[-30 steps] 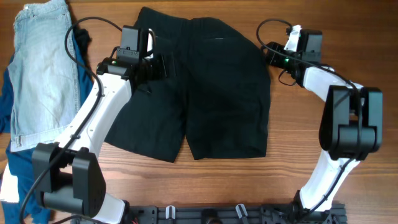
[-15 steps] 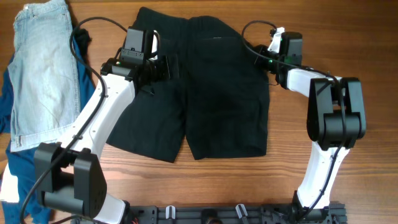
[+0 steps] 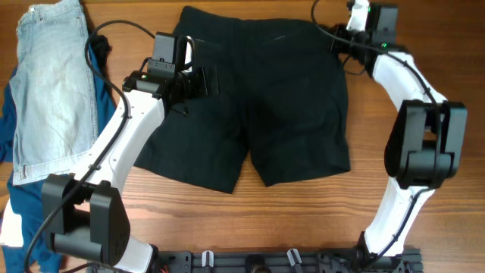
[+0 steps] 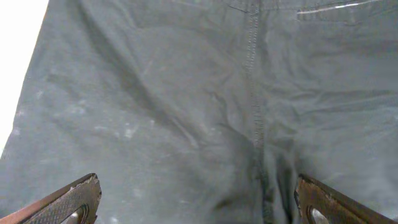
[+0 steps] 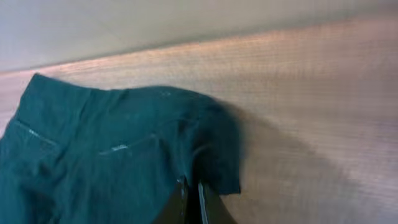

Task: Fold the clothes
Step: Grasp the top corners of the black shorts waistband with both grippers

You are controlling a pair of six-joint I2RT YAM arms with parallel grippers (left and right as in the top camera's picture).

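Observation:
The clothes, a pair of black shorts (image 3: 280,98), lie flat on the wooden table (image 3: 432,227) with the waistband at the far edge and the legs toward the front. My left gripper (image 3: 203,82) hovers over the left half of the shorts; its view shows the fingers wide open above the centre seam of the fabric (image 4: 186,93), with nothing between them (image 4: 196,190). My right gripper (image 3: 339,39) is at the far right corner of the waistband. It is shut (image 5: 191,190) on a raised fold of that corner of the shorts (image 5: 112,162).
Pale blue denim shorts (image 3: 49,83) lie at the far left on top of a deep blue garment (image 3: 19,205). Bare wood (image 5: 311,124) shows to the right of the black shorts and along the front edge.
My right gripper closed on the waistband corner and moved right and back, dragging the whole pair of shorts to the right. The left arm stayed where it was, still open.

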